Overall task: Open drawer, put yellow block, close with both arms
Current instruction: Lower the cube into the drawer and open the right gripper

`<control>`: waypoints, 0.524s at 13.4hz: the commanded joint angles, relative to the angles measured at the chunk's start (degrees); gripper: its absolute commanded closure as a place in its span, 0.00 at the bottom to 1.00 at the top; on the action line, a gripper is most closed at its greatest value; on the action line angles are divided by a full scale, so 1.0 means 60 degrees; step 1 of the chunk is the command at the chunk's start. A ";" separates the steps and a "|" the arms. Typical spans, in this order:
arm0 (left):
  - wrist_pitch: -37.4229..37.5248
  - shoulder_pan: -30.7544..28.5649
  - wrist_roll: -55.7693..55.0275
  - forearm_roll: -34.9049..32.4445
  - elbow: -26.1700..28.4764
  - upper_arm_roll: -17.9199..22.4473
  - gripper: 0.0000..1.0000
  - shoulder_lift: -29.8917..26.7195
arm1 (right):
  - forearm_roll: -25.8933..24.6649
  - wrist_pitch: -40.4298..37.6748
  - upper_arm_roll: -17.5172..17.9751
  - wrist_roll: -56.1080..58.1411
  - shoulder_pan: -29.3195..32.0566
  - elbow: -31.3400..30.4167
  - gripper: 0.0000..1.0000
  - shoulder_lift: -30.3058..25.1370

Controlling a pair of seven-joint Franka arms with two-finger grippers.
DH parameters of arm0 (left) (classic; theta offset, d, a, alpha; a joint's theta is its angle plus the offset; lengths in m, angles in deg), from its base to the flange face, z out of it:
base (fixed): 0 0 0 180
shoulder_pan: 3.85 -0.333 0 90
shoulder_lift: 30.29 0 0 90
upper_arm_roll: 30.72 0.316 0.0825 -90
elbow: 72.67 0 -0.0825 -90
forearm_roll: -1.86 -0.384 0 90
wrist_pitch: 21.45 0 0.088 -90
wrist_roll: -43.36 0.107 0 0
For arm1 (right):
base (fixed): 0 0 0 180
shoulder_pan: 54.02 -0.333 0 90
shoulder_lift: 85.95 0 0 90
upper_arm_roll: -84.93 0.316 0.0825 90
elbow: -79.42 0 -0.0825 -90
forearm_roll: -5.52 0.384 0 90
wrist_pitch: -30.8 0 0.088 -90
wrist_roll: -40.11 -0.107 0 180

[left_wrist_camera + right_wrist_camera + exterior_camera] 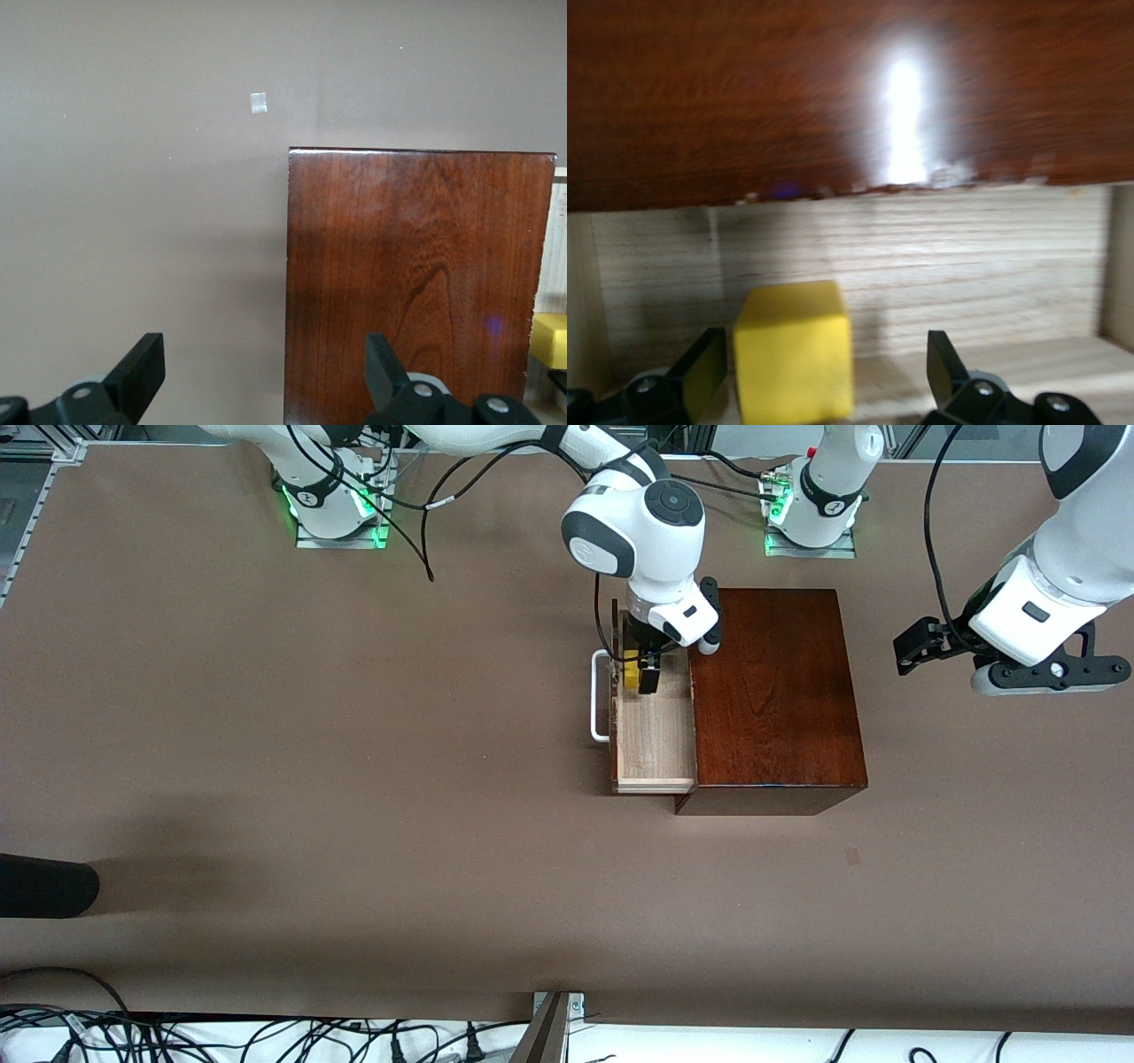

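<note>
Looking from the front: drawer (656,735) pulled out of box (775,691) toward the right arm's end, handle (601,695) facing that way. Right gripper (645,669) lowered into the tray's end farther from the camera, block (631,671) between its fingers. Left gripper (921,646) waiting over bare table (354,779) beside the box, toward the left arm's end.

Turning to the left wrist: left gripper (266,363) spread wide, holding nothing, box (416,283) below, block (551,339) just showing at the edge.

Turning to the right wrist: right gripper (824,359) parted, not clamping; block (793,350) apparently sitting on the pale floor of the drawer (966,257), close against one finger, clear of the other.

Judging handling: likely light, rigid, flat-sided, so easy to pinch on two parallel faces. Matte brown tabletop, plenty of free room around the box.
</note>
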 commanded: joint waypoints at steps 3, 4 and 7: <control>0.0275 0.0007 0.0167 0.0205 -0.0327 -0.0112 0.00 0.0073 | 0.0354 -0.1719 0.0060 -0.0119 0.1161 -0.0024 0.00 -0.1723; 0.0289 0.0007 0.0153 0.0219 -0.0371 -0.0126 0.00 0.0073 | 0.0531 -0.2058 0.0046 -0.0105 0.1600 -0.0024 0.00 -0.2017; 0.0348 0.0022 0.0152 0.0219 -0.0401 -0.0228 0.00 0.0073 | 0.0561 -0.2661 -0.0478 -0.0090 0.2321 -0.0024 0.00 -0.2839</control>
